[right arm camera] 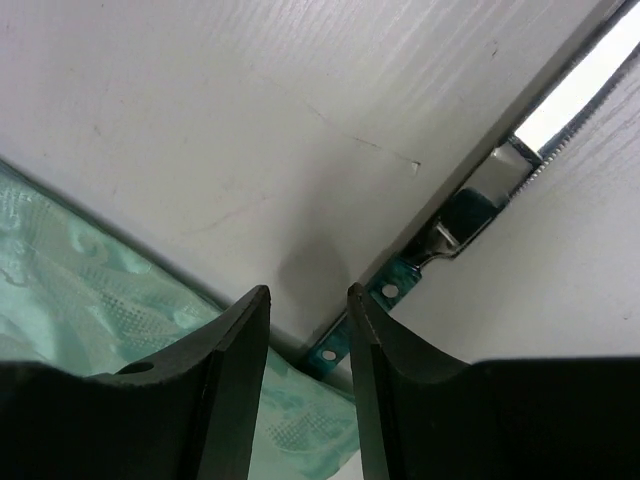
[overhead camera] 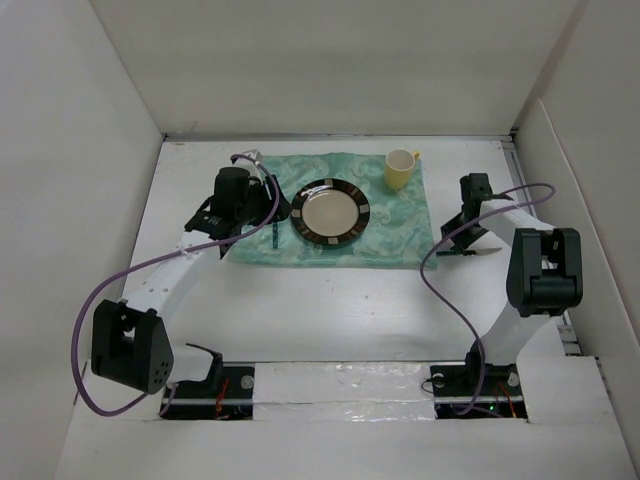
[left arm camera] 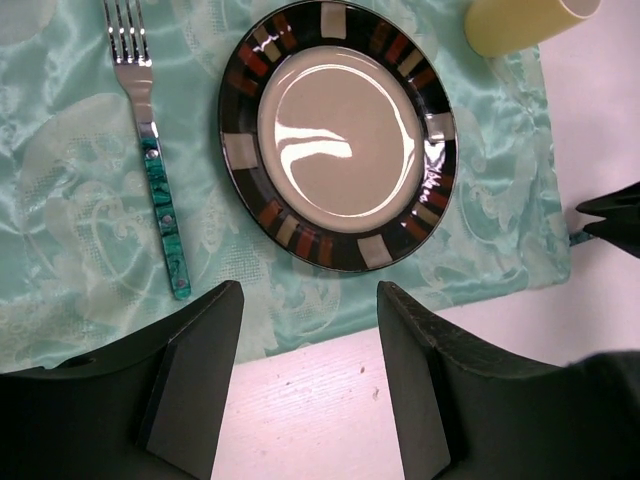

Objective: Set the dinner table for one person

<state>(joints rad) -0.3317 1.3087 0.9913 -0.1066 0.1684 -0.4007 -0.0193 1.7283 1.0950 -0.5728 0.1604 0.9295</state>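
The white surface [overhead camera: 330,310] fills my overhead view from the arm bases at 6 o'clock out to the back wall [overhead camera: 330,60] at 12 o'clock, and everything else sits on it. A sea-green patterned cloth [overhead camera: 385,245] lies flat on its far half.

A plate [overhead camera: 330,212] with a dark banded rim and cream centre sits on the cloth, left of the cloth's middle. At the plate's 2 o'clock, apart from it, a pale yellow cup [overhead camera: 402,168] stands upright near the cloth's far edge. At the plate's 9 o'clock a fork [left arm camera: 150,150] with a teal handle lies on the cloth, near the rim but not touching it. In my left wrist view its tines point to 12 o'clock.

My left claw [left arm camera: 308,300] hangs where the cloth's edge meets bare surface. Its fingers are partly open with nothing between them, and the fork is at its 11 o'clock.

My right claw [right arm camera: 308,300] sits low at the cloth's 3 o'clock edge. A knife [right arm camera: 465,205] with a teal handle lies there, mostly on bare surface, with its blade running off toward 1 o'clock in the right wrist view. The handle's end shows in the narrow gap between the fingers, close against one of them. I cannot tell whether the claw is clamping the handle or only straddling it.
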